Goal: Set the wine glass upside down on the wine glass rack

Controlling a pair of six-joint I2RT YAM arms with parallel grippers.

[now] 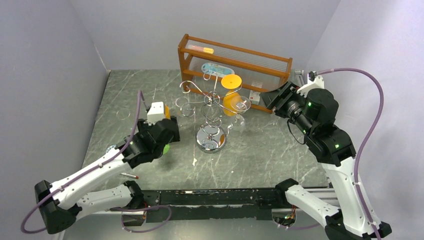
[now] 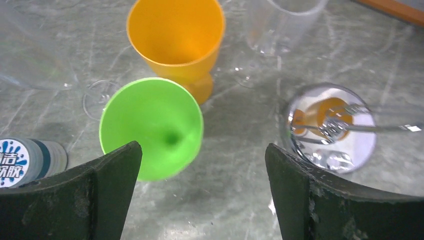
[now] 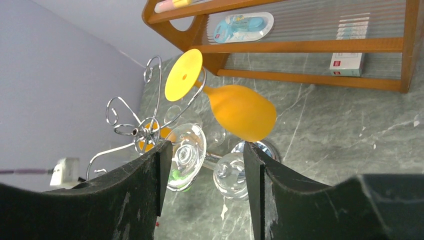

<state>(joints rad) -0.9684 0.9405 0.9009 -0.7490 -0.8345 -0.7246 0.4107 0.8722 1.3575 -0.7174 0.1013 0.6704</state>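
The chrome wire rack [image 1: 210,107] stands mid-table on its round shiny base [image 2: 330,127]. An orange wine glass [image 1: 231,95] hangs upside down on it, foot up [image 3: 183,75]. A clear wine glass [image 1: 240,114] hangs beside it, and shows in line with the gap between the right fingers [image 3: 187,155]. My right gripper [image 1: 272,97] is open and empty, a short way right of the rack [image 3: 202,190]. My left gripper [image 1: 165,142] is open and empty over the table [image 2: 202,200]. A green glass [image 2: 150,127] lies just beyond its left finger.
A brown wooden shelf [image 1: 235,62] with small packets stands behind the rack. Clear glasses [image 2: 35,60] [image 2: 280,25] and an orange cup [image 2: 177,40] sit beyond the green glass. A labelled round lid [image 2: 25,162] is at far left. A small red-tipped stick [image 1: 130,175] lies near the front.
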